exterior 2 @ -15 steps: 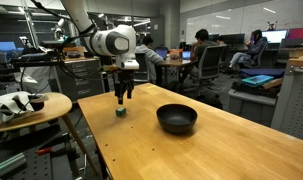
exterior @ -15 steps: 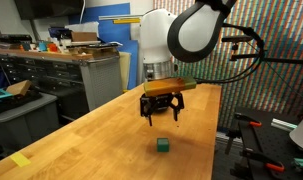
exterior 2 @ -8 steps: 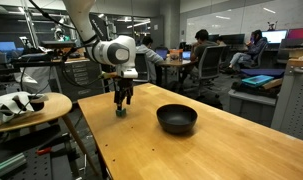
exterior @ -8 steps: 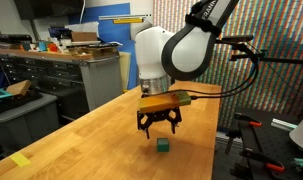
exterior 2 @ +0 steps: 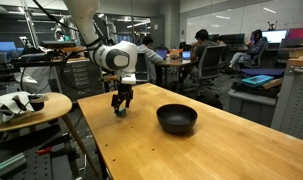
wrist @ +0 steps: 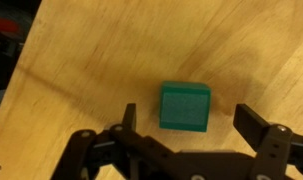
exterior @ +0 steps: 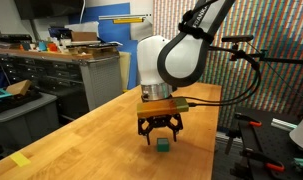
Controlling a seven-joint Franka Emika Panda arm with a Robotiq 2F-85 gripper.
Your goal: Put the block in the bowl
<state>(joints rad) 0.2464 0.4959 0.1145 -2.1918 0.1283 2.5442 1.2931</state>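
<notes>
- The green block (wrist: 185, 106) lies flat on the wooden surface (wrist: 81, 50), one broad face turned up to the wrist camera.
- It looks close to a cube, only slightly wider than deep in the wrist view, so no long axis can be made out.
- Its edges run nearly square with the frame of the wrist view, with a slight twist, and its side faces turn toward the two fingers.
- The tool (wrist: 188, 116) hangs directly over the block with its jaws spread wide apart.
- One finger (wrist: 130, 117) stands off one side of the block and the opposite finger stands off the other. Bare wood shows between each finger and the block, so neither touches it.
- In an exterior view the tool (exterior: 161, 128) points straight down, its tips just above the block (exterior: 164, 144), which sits near the middle of the surface (exterior: 91, 130).
- In an exterior view the black bowl (exterior 2: 177, 124) stands upright on the surface (exterior 2: 201, 155), well apart from the tool (exterior 2: 121, 103). The block there is partly hidden by a finger.
</notes>
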